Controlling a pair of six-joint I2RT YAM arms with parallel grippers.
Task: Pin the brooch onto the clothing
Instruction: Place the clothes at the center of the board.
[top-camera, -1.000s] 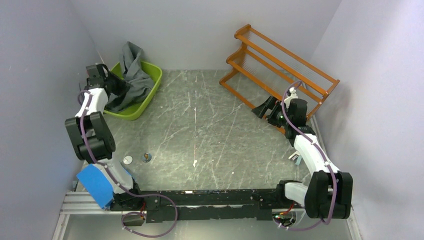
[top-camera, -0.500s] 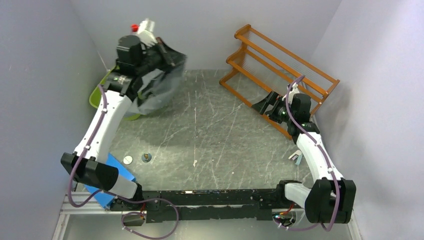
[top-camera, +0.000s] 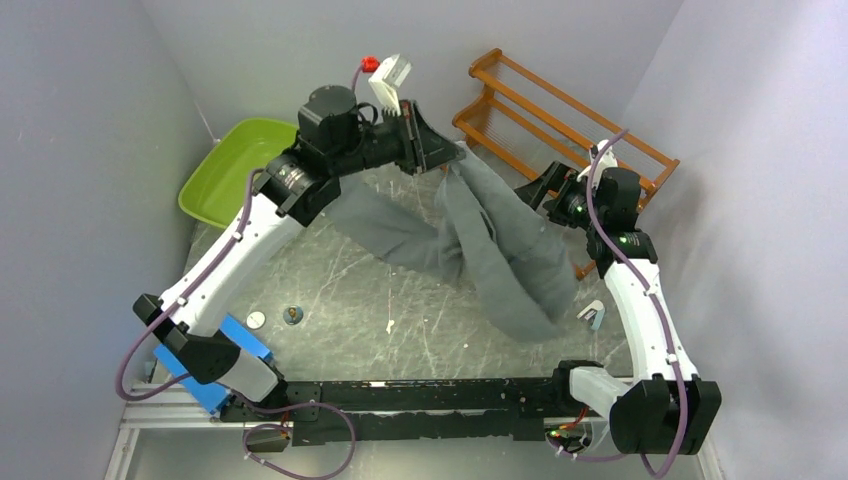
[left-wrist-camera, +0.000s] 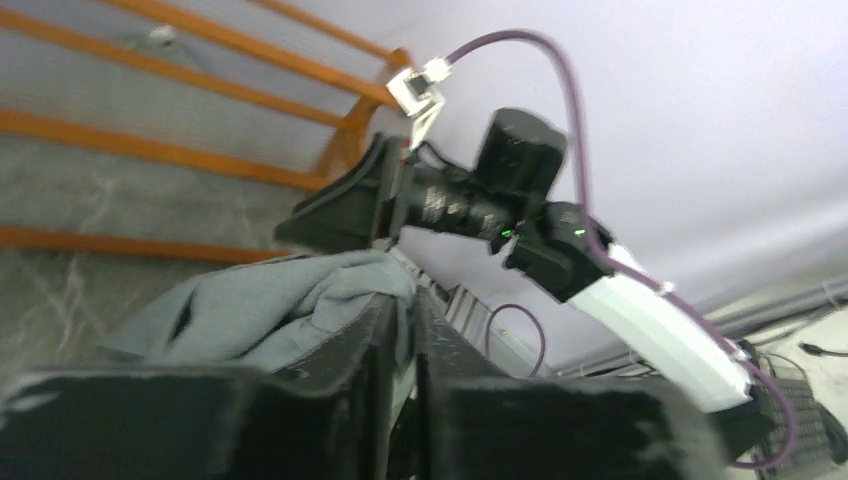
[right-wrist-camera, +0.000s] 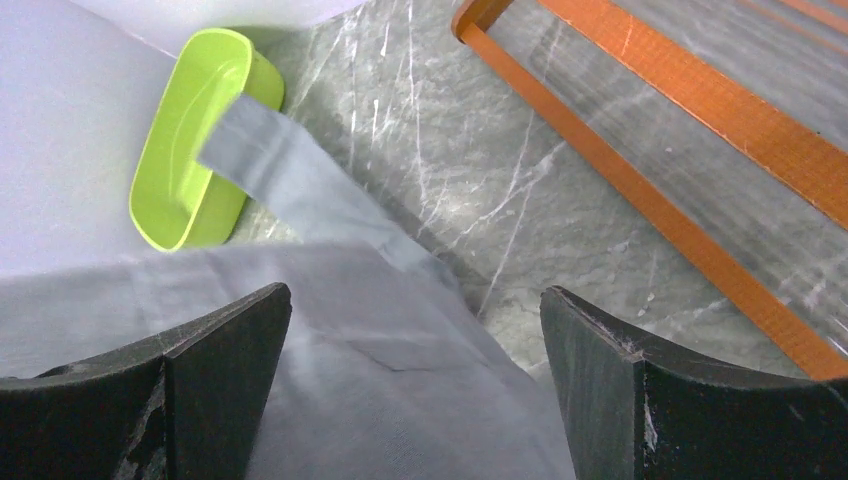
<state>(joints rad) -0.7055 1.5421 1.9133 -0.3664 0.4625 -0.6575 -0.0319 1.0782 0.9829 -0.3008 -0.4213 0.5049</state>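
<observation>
The dark-grey shirt (top-camera: 500, 255) hangs from my left gripper (top-camera: 447, 152), which is shut on a bunch of its fabric high above the back middle of the table. The cloth trails down to the tabletop toward the right. The left wrist view shows the fabric (left-wrist-camera: 270, 305) pinched between the closed fingers of that gripper (left-wrist-camera: 405, 320). My right gripper (top-camera: 538, 192) is open beside the hanging shirt, in front of the rack. In its wrist view the shirt (right-wrist-camera: 380, 390) lies below and between the spread jaws of that gripper (right-wrist-camera: 410, 300), untouched. A small round brooch (top-camera: 293, 315) lies on the table at the front left.
An empty green tub (top-camera: 232, 172) stands at the back left and also shows in the right wrist view (right-wrist-camera: 190, 150). An orange wooden rack (top-camera: 570, 120) stands at the back right. A white disc (top-camera: 256, 320) lies beside the brooch. A small pale item (top-camera: 592, 314) lies near the right arm.
My left arm has swung from the green tub to the right across the back, lifting the shirt out and carrying it up toward the right gripper. The right gripper moved slightly.
</observation>
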